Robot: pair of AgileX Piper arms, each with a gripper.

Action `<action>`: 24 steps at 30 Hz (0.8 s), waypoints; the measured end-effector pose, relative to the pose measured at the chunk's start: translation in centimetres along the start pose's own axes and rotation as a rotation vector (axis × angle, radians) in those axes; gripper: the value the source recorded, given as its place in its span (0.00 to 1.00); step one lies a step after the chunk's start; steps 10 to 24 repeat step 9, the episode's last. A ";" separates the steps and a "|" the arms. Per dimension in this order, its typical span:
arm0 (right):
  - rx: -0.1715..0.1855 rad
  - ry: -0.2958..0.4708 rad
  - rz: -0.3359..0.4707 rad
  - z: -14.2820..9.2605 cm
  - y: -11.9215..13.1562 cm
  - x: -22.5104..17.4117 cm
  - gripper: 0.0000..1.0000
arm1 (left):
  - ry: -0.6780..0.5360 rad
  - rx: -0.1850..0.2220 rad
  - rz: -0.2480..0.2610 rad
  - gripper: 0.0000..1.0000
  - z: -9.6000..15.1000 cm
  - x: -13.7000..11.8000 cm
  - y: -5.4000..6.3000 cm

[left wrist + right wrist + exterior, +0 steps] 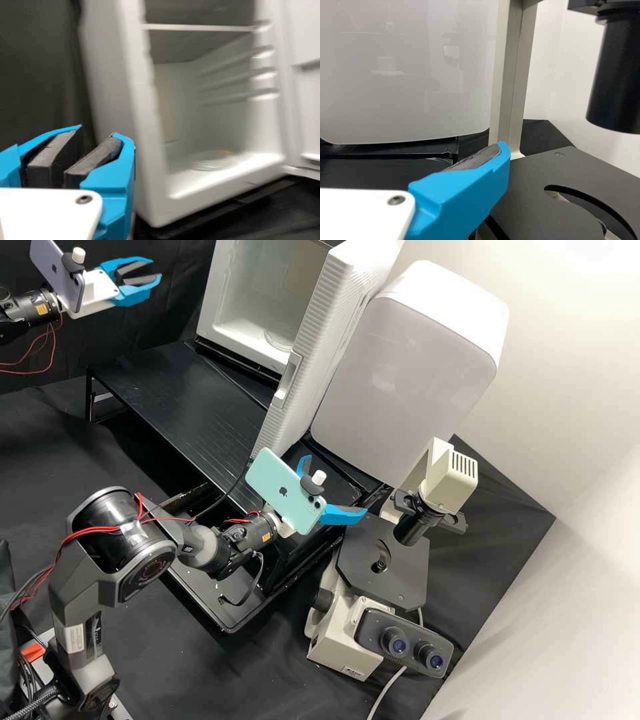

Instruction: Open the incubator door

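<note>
While left gripper [157,270] is released, incubator door [317,350] open, white box [400,387] beside it, microscope [407,573] near released right gripper [337,483]

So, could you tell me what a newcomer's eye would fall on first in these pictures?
Probably the white incubator at the high view's top, door swung wide open beside a rounded white cabinet. Next, the mint-green phone behind the right gripper, and the microscope at lower right.
</note>
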 end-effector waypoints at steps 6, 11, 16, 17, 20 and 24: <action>0.000 0.000 0.000 0.0 0.0 0.0 1.00 | 0.028 -0.031 0.042 1.00 -0.6 0.4 -0.7; 0.000 0.000 0.000 0.0 0.0 0.0 1.00 | 0.019 -0.101 0.067 1.00 -0.7 0.5 -1.5; 0.000 0.000 0.000 0.0 0.0 0.0 1.00 | 0.019 -0.101 0.067 1.00 -0.7 0.5 -1.5; 0.000 0.000 0.000 0.0 0.0 0.0 1.00 | 0.019 -0.101 0.067 1.00 -0.7 0.5 -1.5; 0.000 0.000 0.000 0.0 0.0 0.0 1.00 | 0.019 -0.101 0.067 1.00 -0.7 0.5 -1.5; 0.000 0.000 0.000 0.0 0.0 0.0 1.00 | 0.019 -0.101 0.067 1.00 -0.7 0.5 -1.5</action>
